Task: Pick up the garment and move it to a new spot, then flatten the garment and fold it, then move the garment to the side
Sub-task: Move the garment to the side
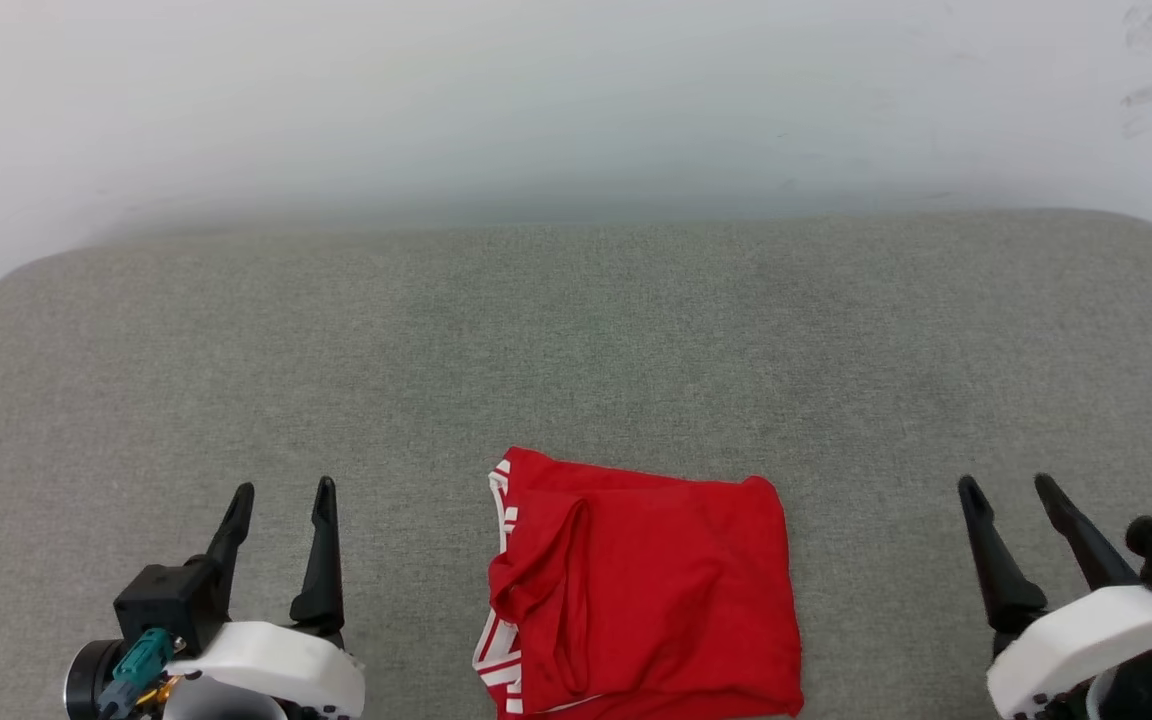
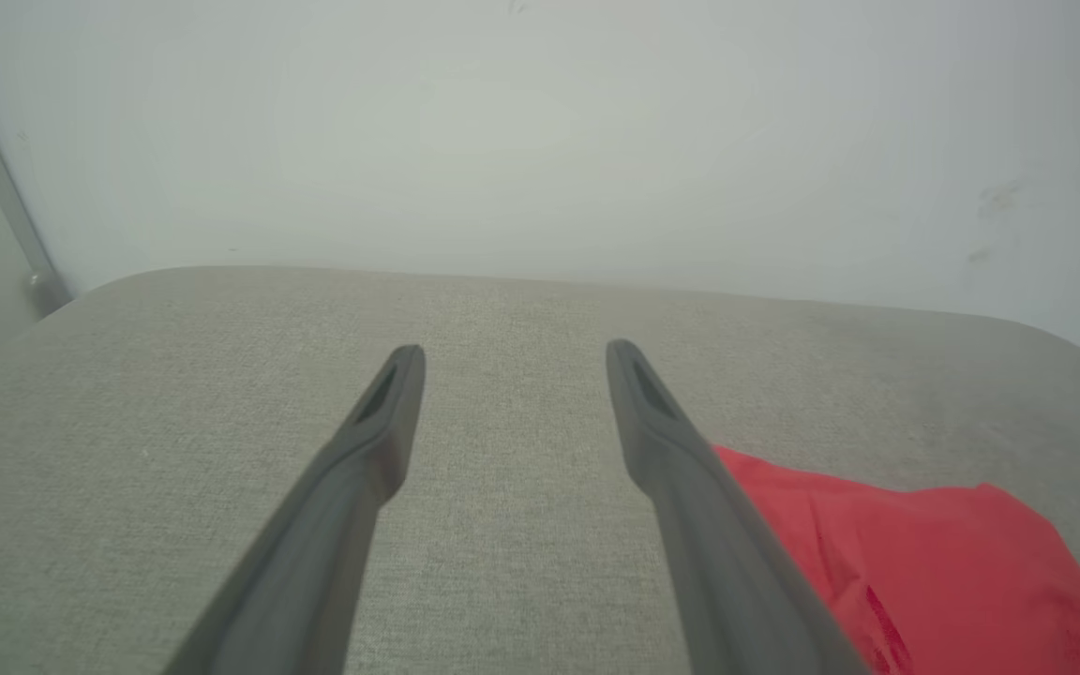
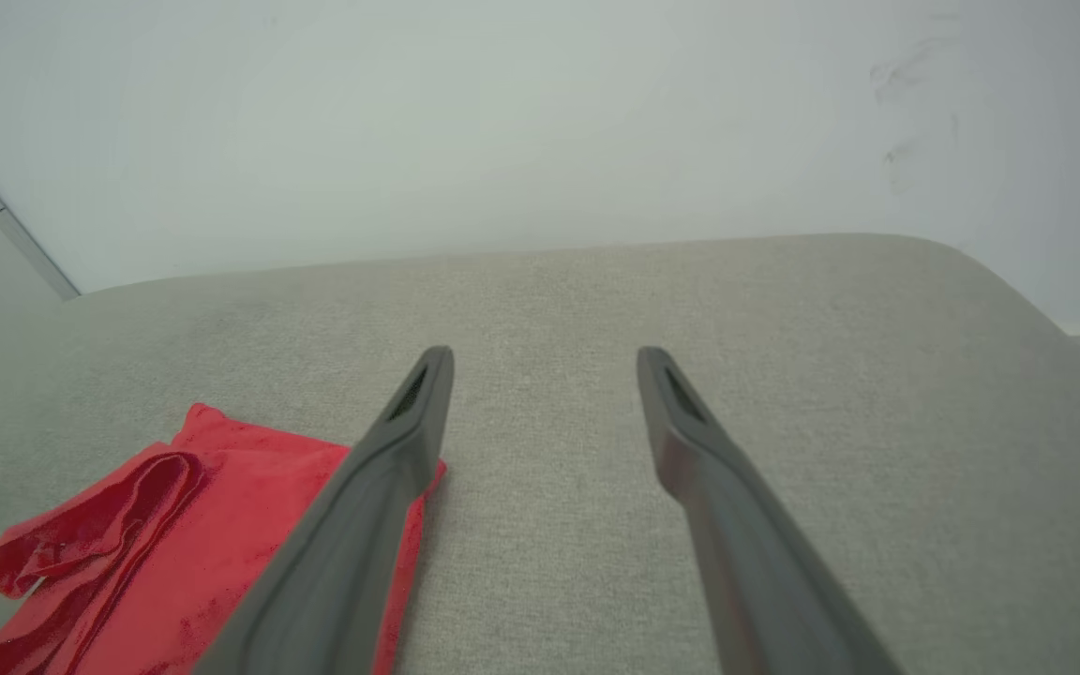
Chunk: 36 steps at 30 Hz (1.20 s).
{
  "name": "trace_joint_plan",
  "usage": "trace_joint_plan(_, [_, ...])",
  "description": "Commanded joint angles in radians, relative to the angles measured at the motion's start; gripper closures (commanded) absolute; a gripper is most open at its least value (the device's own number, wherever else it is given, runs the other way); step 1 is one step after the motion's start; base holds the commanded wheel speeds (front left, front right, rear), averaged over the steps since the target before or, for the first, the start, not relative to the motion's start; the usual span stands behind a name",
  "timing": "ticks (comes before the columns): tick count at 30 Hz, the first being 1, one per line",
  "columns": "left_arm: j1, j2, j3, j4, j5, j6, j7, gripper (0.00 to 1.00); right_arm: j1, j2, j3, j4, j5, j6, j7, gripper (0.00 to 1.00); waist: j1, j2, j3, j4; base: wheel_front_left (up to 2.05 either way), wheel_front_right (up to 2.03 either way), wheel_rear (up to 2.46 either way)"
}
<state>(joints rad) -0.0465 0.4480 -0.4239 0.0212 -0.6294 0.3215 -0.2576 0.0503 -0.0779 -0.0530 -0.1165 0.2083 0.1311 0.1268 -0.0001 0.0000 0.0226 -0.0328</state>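
Grey cushion [image 1: 576, 330] spreads wide, with a pale wall [image 1: 576, 100] behind its far edge. The garment [image 1: 656, 590] lies folded at the middle of the cushion's near edge, a roughly square red packet. Striped white trim runs down its left side, with a loose fold just inside it. Its near edge is cut off in the head view, so the long axis is hard to call. Left gripper [image 1: 284, 490] at the cushion's near left and right gripper [image 1: 1006, 483] at its near right both have fingers spread, holding nothing. Only plain cushion fabric lies between each and the garment.
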Motion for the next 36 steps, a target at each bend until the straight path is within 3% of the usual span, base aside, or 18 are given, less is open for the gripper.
trace_joint_plan(1, [-0.015, -0.005, 0.011, -0.006, -0.005, 0.003, -0.004, 0.00, 0.011, 0.004, -0.049, 0.039, 0.059, -0.001, 0.070, 0.00, 0.0001, 0.0000, 0.008, 0.000, 0.00, 0.00, 0.00])
trace_joint_plan(7, [-0.040, -0.025, 0.027, -0.015, 0.009, -0.012, -0.007, 0.00, -0.050, -0.036, -0.171, 0.227, 0.266, -0.001, 0.382, 0.00, 0.0001, 0.0000, 0.039, 0.044, 0.00, 0.00, 0.00])
trace_joint_plan(8, [-0.040, -0.025, 0.027, -0.015, 0.009, -0.012, -0.007, 0.00, -0.050, -0.036, -0.171, 0.227, 0.266, -0.001, 0.382, 0.00, 0.0001, 0.0000, 0.039, 0.044, 0.00, 0.00, 0.00])
trace_joint_plan(9, [-0.051, -0.035, 0.027, -0.016, 0.017, -0.021, -0.007, 0.00, -0.065, -0.040, -0.192, 0.286, 0.332, -0.001, 0.492, 0.00, 0.0001, 0.0000, 0.049, 0.066, 0.00, 0.00, 0.00])
trace_joint_plan(15, [-0.082, -0.063, 0.022, -0.008, 0.037, -0.045, -0.009, 0.00, -0.124, -0.001, -0.230, 0.388, 0.498, -0.001, 0.723, 0.00, 0.0001, 0.0000, 0.085, 0.126, 0.00, 0.00, 0.00])
trace_joint_plan(21, [-0.112, -0.102, 0.035, 0.011, 0.058, -0.076, -0.009, 0.00, -0.218, 0.027, -0.216, 0.488, 0.677, -0.001, 0.808, 0.00, 0.0001, 0.0000, 0.130, 0.176, 0.00, 0.00, 0.00])
trace_joint_plan(26, [-0.122, -0.123, 0.045, 0.027, 0.076, -0.101, -0.008, 0.00, -0.257, 0.033, -0.165, 0.590, 0.757, -0.001, 0.807, 0.00, 0.0001, 0.0000, 0.145, 0.205, 0.00, 0.00, 0.00])
trace_joint_plan(27, [-0.123, -0.128, 0.046, 0.029, 0.078, -0.104, -0.008, 0.00, -0.258, 0.035, -0.150, 0.609, 0.770, -0.002, 0.807, 0.07, 0.0001, 0.0000, 0.146, 0.209, 0.00, 0.00, 0.00])
trace_joint_plan(28, [-0.122, -0.130, 0.048, 0.032, 0.082, -0.108, -0.008, 0.00, -0.263, 0.037, -0.136, 0.621, 0.784, -0.002, 0.807, 0.51, 0.0001, 0.0000, 0.146, 0.211, 0.00, 0.00, 0.00])
trace_joint_plan(30, [-0.120, -0.133, 0.053, 0.038, 0.087, -0.110, -0.008, 0.00, -0.268, 0.039, -0.109, 0.629, 0.797, -0.002, 0.799, 1.00, 0.0001, 0.0000, 0.144, 0.211, 0.00, 0.00, 0.00])
trace_joint_plan(33, [-0.106, -0.136, 0.059, 0.045, 0.093, -0.114, -0.007, 0.00, -0.284, 0.035, -0.077, 0.598, 0.789, -0.001, 0.774, 1.00, 0.0001, 0.0000, 0.132, 0.200, 0.00, 0.00, 0.00])
trace_joint_plan(36, [-0.094, -0.137, 0.065, 0.049, 0.098, -0.118, -0.007, 0.00, -0.302, -0.011, -0.028, 0.531, 0.742, -0.001, 0.734, 1.00, 0.0001, 0.0000, 0.113, 0.173, 0.00, 0.00, 0.00])
